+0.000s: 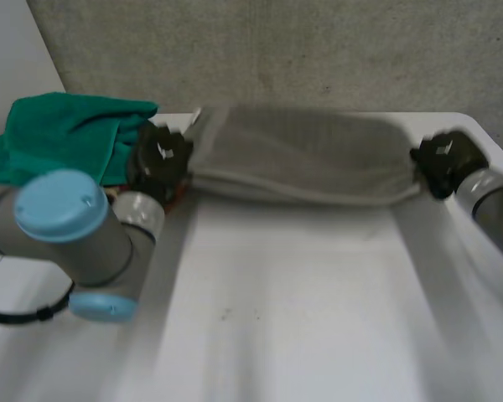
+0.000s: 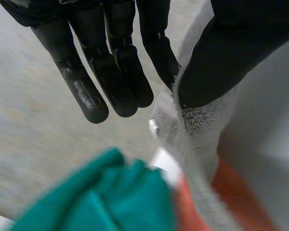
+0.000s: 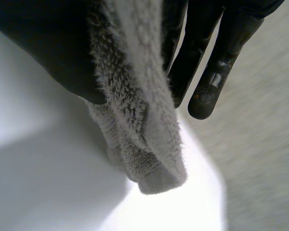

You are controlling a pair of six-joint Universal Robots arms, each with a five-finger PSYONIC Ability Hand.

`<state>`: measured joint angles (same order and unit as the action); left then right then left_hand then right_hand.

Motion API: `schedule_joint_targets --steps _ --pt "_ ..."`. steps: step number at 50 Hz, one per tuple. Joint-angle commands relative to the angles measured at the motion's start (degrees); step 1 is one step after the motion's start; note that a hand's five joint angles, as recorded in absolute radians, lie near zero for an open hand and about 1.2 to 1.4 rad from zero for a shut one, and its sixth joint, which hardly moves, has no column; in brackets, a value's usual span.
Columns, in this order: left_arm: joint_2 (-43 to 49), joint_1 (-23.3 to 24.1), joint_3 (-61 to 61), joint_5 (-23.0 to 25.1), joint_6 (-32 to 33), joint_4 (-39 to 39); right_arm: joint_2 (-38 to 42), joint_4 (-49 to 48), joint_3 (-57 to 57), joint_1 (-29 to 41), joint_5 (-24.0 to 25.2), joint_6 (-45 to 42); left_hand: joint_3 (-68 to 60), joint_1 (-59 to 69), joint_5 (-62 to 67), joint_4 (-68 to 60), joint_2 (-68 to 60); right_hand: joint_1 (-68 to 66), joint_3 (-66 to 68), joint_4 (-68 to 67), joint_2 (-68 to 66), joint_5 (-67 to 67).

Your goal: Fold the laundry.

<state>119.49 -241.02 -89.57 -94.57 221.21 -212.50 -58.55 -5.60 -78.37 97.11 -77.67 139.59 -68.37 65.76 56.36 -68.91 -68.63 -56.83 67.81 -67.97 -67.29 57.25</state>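
A white table with a smooth, matt top filled the foreground, its far right corner rounded. Behind its far edge stood a grey, speckled, concrete-like wall. Past the far left corner a plain pale panel met that wall along a slanting line. Soft, even light left faint grey shading across the tabletop.

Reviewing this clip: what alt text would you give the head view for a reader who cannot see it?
A grey towel is stretched across the far side of a white table, the left robot hand gripping one end and the right robot hand the other. A green cloth lies bunched beside the left robot hand.
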Motion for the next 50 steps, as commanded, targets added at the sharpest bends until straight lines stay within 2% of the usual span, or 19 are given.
schedule_joint_targets --steps 1,2,4,8,19,23,27,35,39,40,41,47,50 --pt "3.8 2.5 -3.0 0.0 -2.5 0.0 4.7 0.1 -3.5 -0.2 -1.0 2.9 -11.6 14.2 13.6 -11.1 -11.4 0.4 -11.4 11.6 10.9 -10.8" --pt "3.6 2.6 -3.6 -0.1 -2.4 0.1 4.3 0.2 -4.2 -0.4 -1.2 4.9 -11.6 14.2 13.6 -11.1 -11.4 11.8 -22.8 23.0 22.3 -22.2" --pt "2.9 2.5 -4.2 -0.3 -2.2 0.2 3.9 0.4 -5.0 -0.3 -1.3 7.2 -11.6 14.2 13.6 -11.1 -11.4 18.0 -28.9 29.1 28.4 -28.4" --pt "-0.6 2.5 -5.2 -0.6 -2.4 0.9 -0.4 0.8 -8.5 -0.6 -1.7 11.4 -11.6 14.2 13.6 -11.1 -11.4 18.5 -29.5 29.6 29.0 -28.9" --pt "-5.4 2.3 -8.7 -0.6 -2.7 3.4 -8.9 -0.1 -18.0 -4.6 -1.3 11.5 -11.6 14.2 13.6 -11.1 -11.4 17.3 -28.3 28.5 27.8 -27.7" --pt "-5.9 2.4 -9.0 -0.6 -2.8 3.7 -10.1 -2.4 -20.3 -5.4 -0.7 11.1 -11.6 14.2 13.6 -11.1 -11.4 7.8 -18.7 18.9 18.2 -18.2" --pt "-5.9 2.3 -9.0 -0.6 -2.8 3.7 -10.1 -6.0 -21.9 -5.4 0.2 10.9 -11.6 14.2 13.6 -11.1 -11.4 -23.1 12.1 -12.0 -12.7 12.7" --pt "-6.8 2.4 -10.3 -0.7 -2.5 7.6 -11.5 -5.2 -24.3 -6.0 6.9 9.3 -11.6 14.2 13.6 -11.1 -11.4 -23.2 12.2 -12.0 -12.7 12.8" --pt "-9.4 2.5 -11.7 -0.7 -2.1 14.3 -14.6 5.1 -24.1 -8.5 9.0 3.5 -11.6 14.2 13.6 -11.1 -11.4 -23.2 12.2 -12.0 -12.7 12.8" --pt "-10.9 2.7 -12.4 -0.8 -2.1 17.6 -15.6 11.9 -23.6 -11.3 9.0 -1.2 -11.6 14.2 13.6 -11.1 -11.4 -23.2 12.2 -12.0 -12.7 12.8" --pt "-11.6 2.7 -12.6 -0.8 -2.1 19.1 -16.1 14.6 -23.4 -12.6 9.0 -3.1 -11.6 14.2 13.6 -11.1 -11.4 -23.2 12.2 -12.0 -12.7 12.8" --pt "-16.8 3.0 -16.1 -2.2 -1.9 32.0 -20.1 39.5 -23.8 -23.7 6.7 -20.1 -11.6 14.2 13.6 -11.1 -11.4 -23.2 12.2 -12.0 -12.7 12.8" --pt "-18.4 4.4 -17.5 -3.5 -1.7 40.0 -20.5 46.2 -24.0 -26.3 6.7 -24.1 -11.6 14.2 13.6 -11.1 -11.4 -23.2 12.2 -12.0 -12.7 12.8"
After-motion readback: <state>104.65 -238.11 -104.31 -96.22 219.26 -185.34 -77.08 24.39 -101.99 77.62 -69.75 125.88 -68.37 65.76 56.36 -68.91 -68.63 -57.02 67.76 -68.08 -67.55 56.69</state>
